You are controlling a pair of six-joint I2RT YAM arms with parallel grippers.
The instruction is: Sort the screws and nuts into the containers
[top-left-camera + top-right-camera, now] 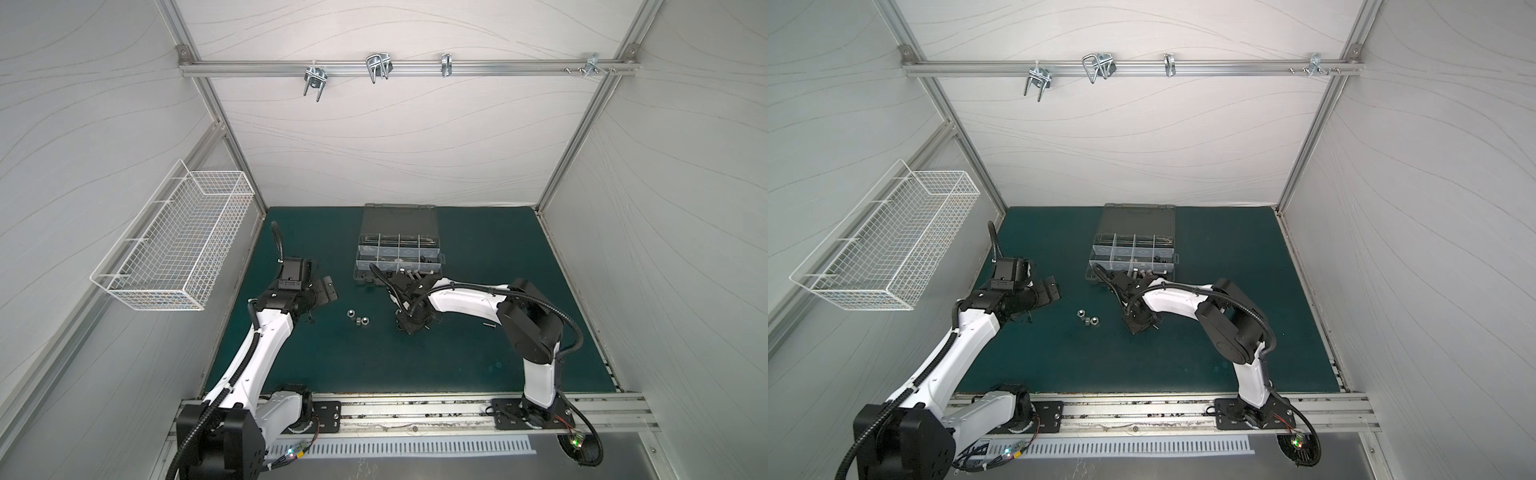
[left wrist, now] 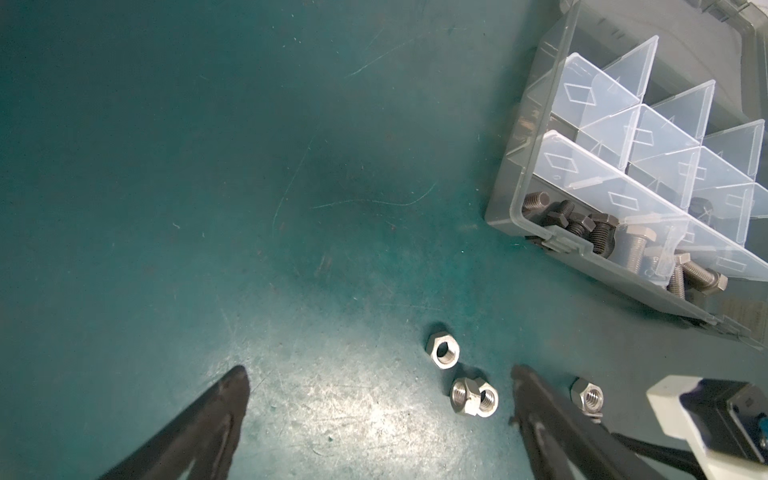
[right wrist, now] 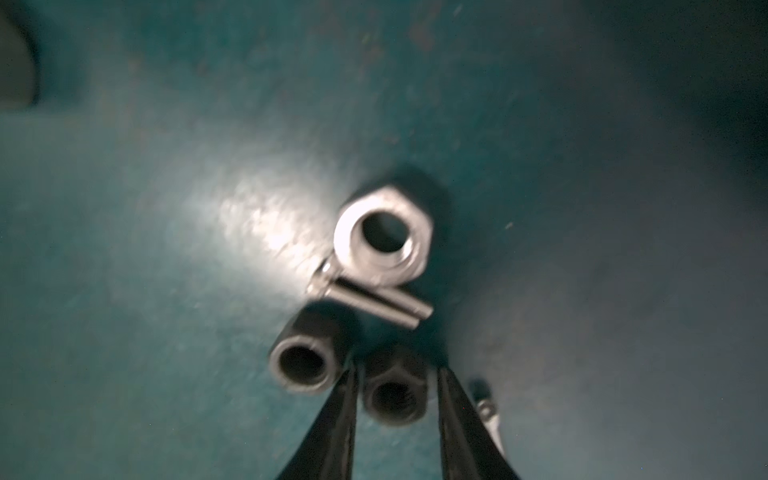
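Nuts [image 1: 1095,320] look small, hard and slick, likely to skid, so pinch across opposite flats: one dark hexagonal nut [image 3: 395,399] lies on the green mat [image 3: 166,166] between the right gripper's [image 3: 397,370] black fingers [image 3: 332,424], blur hiding whether they press it. Just beyond sit another dark nut [image 3: 305,365], two thin silver screws [image 3: 370,299] and a silver hex nut [image 3: 384,239]. Farther off the left gripper [image 2: 380,370] gapes empty near loose silver nuts [image 2: 442,351], before the grey compartmented case [image 2: 505,199] holding bolts [image 2: 636,249].

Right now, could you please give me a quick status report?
Left gripper open over silver nuts. Right gripper astride dark nut, grip unclear. Another nut tight beside it.
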